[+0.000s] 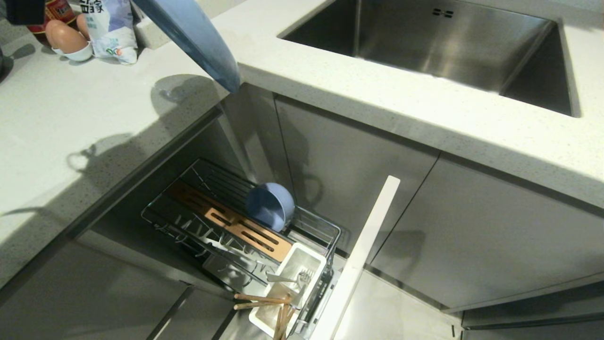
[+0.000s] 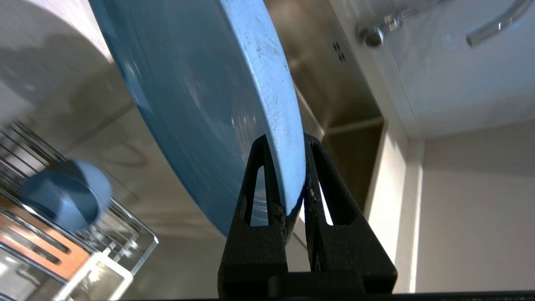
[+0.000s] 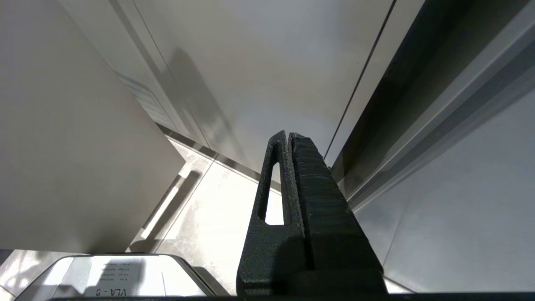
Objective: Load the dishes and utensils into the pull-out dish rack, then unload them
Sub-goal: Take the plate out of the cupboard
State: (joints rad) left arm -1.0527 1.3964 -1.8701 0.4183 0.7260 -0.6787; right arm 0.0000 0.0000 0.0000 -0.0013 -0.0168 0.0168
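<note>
1. Left gripper (image 2: 285,175) pinches the plate (image 1: 193,38) by its rim, above the counter (image 1: 94,123) edge.
2. Right gripper (image 3: 288,138): fingers pressed together, parked low.
3. Bowl (image 1: 270,206) sits in the dish rack (image 1: 330,231).

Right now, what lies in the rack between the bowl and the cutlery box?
In the head view, only the slotted wooden strip and chrome wires lie between bowl and cutlery box.

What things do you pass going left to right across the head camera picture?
Eggs → white bag → plate → bowl → white front panel → sink.
</note>
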